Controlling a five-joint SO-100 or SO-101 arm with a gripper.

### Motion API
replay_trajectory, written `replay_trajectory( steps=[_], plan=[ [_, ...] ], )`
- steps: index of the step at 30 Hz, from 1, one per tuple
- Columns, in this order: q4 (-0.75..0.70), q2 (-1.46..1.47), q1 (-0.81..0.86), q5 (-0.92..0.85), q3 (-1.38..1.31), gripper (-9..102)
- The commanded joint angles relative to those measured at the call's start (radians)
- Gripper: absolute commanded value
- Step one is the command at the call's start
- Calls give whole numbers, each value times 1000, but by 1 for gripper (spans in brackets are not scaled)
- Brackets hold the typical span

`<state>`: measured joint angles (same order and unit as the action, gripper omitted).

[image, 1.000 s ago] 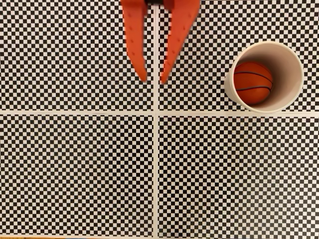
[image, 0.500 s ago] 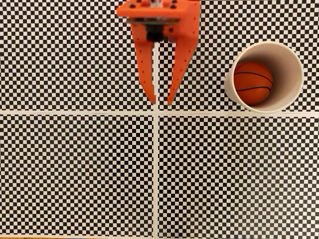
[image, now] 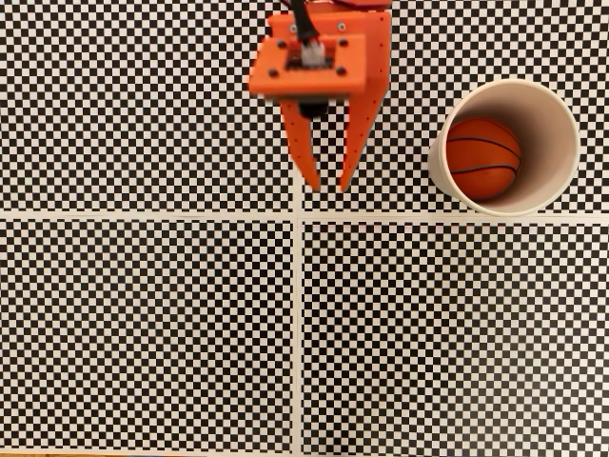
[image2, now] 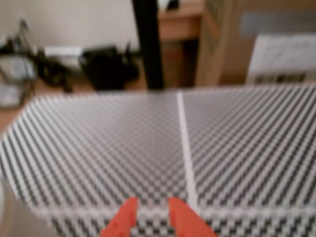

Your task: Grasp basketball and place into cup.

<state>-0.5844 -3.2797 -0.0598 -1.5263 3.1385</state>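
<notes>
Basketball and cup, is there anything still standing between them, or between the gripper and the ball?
Nothing visible. In the fixed view the basketball already lies inside the cup. The gripper, slightly open and empty, is to its left over bare checkered mat.

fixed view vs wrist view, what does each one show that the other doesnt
The fixed view alone shows the basketball sitting inside the cup, to the right of the gripper, and the gripper's orange body from above. The wrist view alone shows blurred surroundings past the table's far edge: a dark vertical post, a black bundle and a cardboard box. Both share the checkerboard surface with its white dividing line, and the two orange fingertips with a narrow gap between them, holding nothing.
</notes>
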Motion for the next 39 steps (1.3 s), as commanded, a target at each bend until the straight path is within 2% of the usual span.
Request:
replay_trajectory(
  steps=[1, 6, 19, 23, 39],
  plan=[
    [-117, -9, -9, -17, 35, 3],
    [-308, -9, 2, -52, 35, 3],
    [-660, -9, 72, -104, 35, 0],
    [-666, -9, 78, -147, 35, 0],
    [-669, -11, 91, -107, 35, 0]
  ],
)
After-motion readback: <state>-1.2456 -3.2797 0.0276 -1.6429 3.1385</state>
